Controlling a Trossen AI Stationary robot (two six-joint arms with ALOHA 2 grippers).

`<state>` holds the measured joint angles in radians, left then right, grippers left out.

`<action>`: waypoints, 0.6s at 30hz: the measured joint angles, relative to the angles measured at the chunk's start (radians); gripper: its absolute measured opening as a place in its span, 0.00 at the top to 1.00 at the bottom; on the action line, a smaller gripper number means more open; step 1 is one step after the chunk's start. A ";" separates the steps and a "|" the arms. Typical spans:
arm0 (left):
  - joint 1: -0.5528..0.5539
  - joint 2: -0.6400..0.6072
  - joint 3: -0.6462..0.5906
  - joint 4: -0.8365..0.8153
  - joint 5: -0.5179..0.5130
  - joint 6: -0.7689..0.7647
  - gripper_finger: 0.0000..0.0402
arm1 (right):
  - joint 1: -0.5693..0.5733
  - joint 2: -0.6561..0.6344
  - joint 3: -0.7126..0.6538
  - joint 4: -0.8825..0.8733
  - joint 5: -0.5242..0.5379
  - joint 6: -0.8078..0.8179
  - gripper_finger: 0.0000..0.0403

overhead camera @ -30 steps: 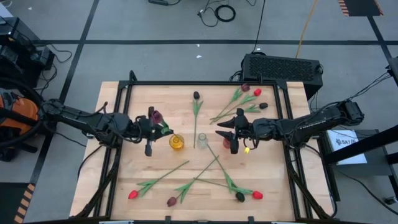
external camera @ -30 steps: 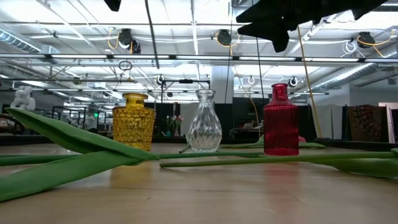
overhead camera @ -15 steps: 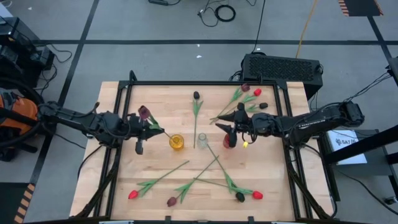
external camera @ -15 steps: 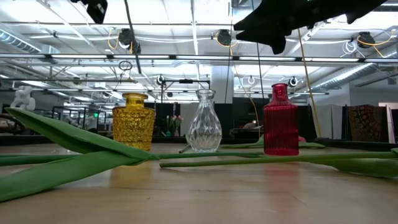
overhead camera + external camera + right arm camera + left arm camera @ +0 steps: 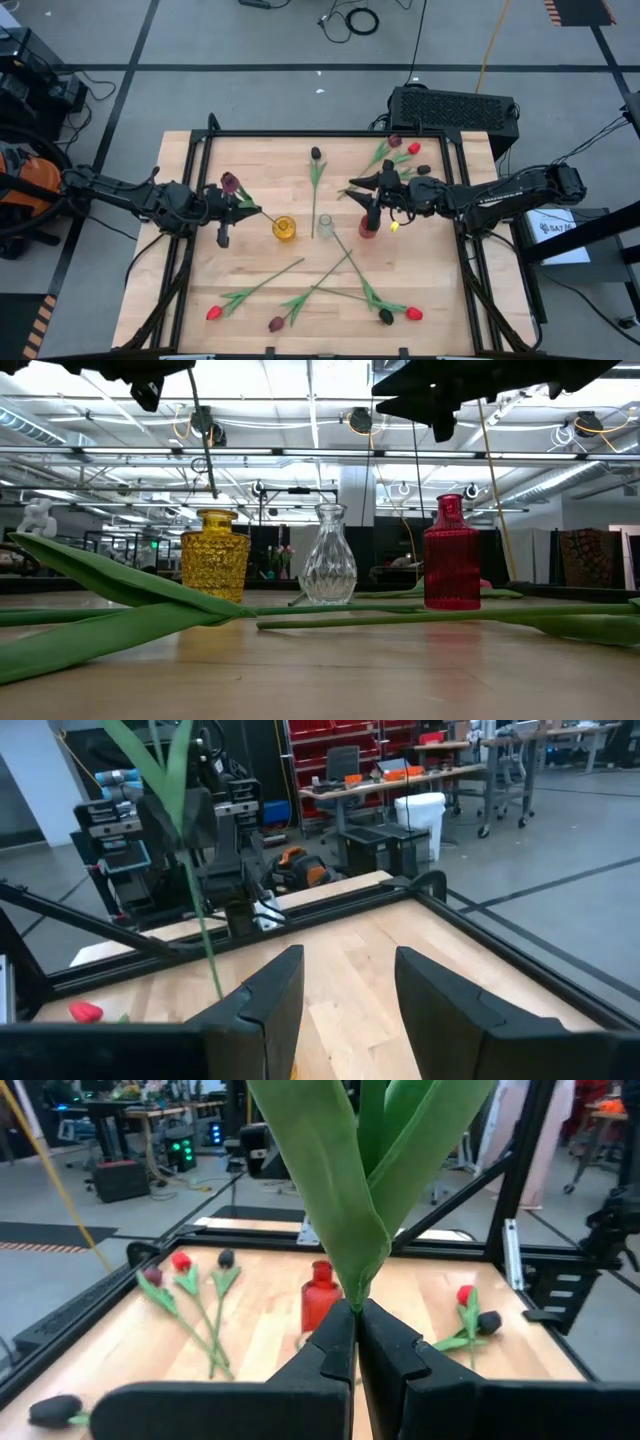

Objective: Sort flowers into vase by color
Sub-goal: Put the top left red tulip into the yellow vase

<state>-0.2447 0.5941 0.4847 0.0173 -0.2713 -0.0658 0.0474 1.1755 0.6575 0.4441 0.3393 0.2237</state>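
A wooden desk [image 5: 190, 290] with a black frame along its edges stands on a grey floor [image 5: 250, 95] marked with dark lines. Beyond the far desk edge sits a black perforated box [image 5: 452, 107], with coiled black cables [image 5: 358, 20] lying on the floor farther off and an orange-and-black item [image 5: 22, 172] at the left margin. In the right wrist view the room behind holds red storage bins [image 5: 330, 732], workbenches [image 5: 440, 775], an office chair [image 5: 342, 765] and a white bin [image 5: 422, 815].
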 joint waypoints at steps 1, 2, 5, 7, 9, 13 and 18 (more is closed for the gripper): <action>0.000 0.000 -0.001 0.000 -0.007 0.000 0.98 | 0.002 0.000 0.000 -0.003 0.000 0.000 0.63; 0.000 0.000 -0.001 0.004 -0.014 0.000 0.98 | 0.004 0.000 0.000 -0.004 0.000 0.000 0.63; 0.000 -0.011 -0.001 0.008 -0.020 0.002 0.98 | 0.007 0.000 0.000 -0.001 -0.001 0.000 0.63; 0.000 -0.017 -0.001 0.006 -0.025 0.020 0.98 | 0.007 0.000 0.000 -0.002 -0.001 0.000 0.63; 0.000 -0.021 -0.001 -0.007 -0.030 0.023 0.98 | 0.007 0.000 0.000 -0.002 -0.001 0.000 0.63; 0.001 -0.020 -0.001 -0.023 -0.032 0.023 0.98 | 0.007 0.000 0.000 -0.003 -0.001 -0.002 0.63; 0.001 -0.006 -0.001 -0.023 -0.034 0.022 0.98 | 0.007 0.000 0.000 -0.006 -0.001 -0.003 0.63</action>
<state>-0.2436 0.5879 0.4839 -0.0059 -0.3050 -0.0434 0.0544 1.1755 0.6575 0.4378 0.3386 0.2209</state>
